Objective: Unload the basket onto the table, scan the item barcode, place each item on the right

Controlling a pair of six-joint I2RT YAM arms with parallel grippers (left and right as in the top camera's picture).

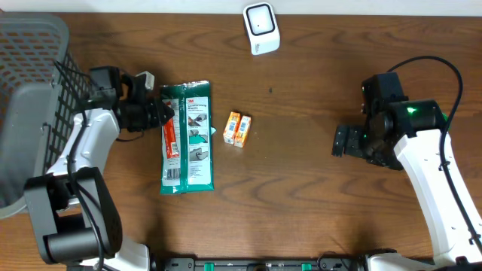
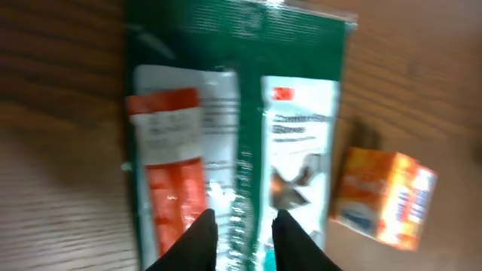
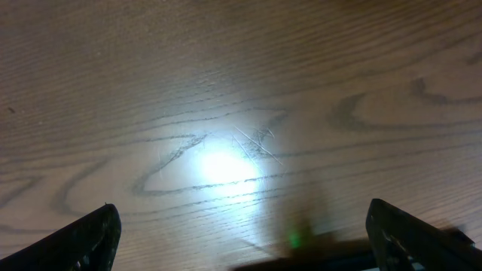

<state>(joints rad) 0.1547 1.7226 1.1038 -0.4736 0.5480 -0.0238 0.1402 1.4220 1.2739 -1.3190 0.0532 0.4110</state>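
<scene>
Green package [image 1: 188,139] flat on the desk [image 1: 301,188], left of centre, just beside a small orange box [image 1: 239,129], left fingers [image 2: 202,237] slightly open above its crinkled middle seam, right fingers [image 3: 83,241] spread wide above bare wood, well apart.

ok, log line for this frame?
left jaws: narrow, above green package, no grip | right jaws: open, over table | white scanner: untouched

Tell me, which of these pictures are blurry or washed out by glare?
Left wrist view: soft and smeared throughout, so the small print on the green 3M package and the orange box is unreadable. Right wrist view: sharp wood grain, with a white glare patch on the table. Overhead view: crisp and evenly lit.
</scene>
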